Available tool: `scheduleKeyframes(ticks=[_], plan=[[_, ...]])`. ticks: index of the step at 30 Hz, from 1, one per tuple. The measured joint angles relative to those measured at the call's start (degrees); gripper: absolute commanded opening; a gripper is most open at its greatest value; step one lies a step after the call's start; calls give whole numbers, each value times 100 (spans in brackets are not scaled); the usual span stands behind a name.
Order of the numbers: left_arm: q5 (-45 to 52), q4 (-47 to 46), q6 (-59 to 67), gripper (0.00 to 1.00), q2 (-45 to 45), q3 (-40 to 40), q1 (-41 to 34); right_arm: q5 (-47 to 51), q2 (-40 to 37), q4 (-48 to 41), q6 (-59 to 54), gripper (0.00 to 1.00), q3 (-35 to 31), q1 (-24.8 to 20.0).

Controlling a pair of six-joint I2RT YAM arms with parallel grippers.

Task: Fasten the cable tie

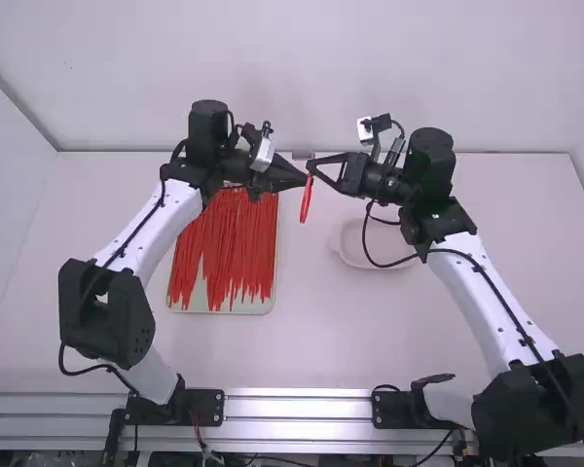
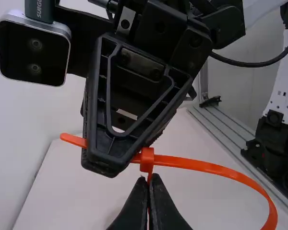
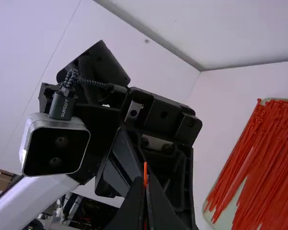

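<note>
1. High view: the left gripper (image 1: 298,179) and right gripper (image 1: 314,178) meet tip to tip above the white table (image 1: 302,336), between the two arms.
2. Left wrist view: the left gripper's fingers are pressed together, pinching the orange cable tie (image 2: 206,167) just at its head. The strap bows away in a curve, and a short tail sticks out past the right gripper.
3. Right wrist view: the right gripper's fingers are squeezed tight on a thin sliver of the tie.
4. High view: the tie's loop hangs below both grippers, just beyond a tray (image 1: 222,310) of spare red ties (image 1: 224,243) and near a white dish (image 1: 350,255).
</note>
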Motion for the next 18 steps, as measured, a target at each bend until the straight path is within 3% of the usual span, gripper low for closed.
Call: scheduleKeyframes(ticks=[18], plan=[[-63, 111, 195, 2, -46, -450, 0, -155, 50, 103, 15, 0, -146, 2]])
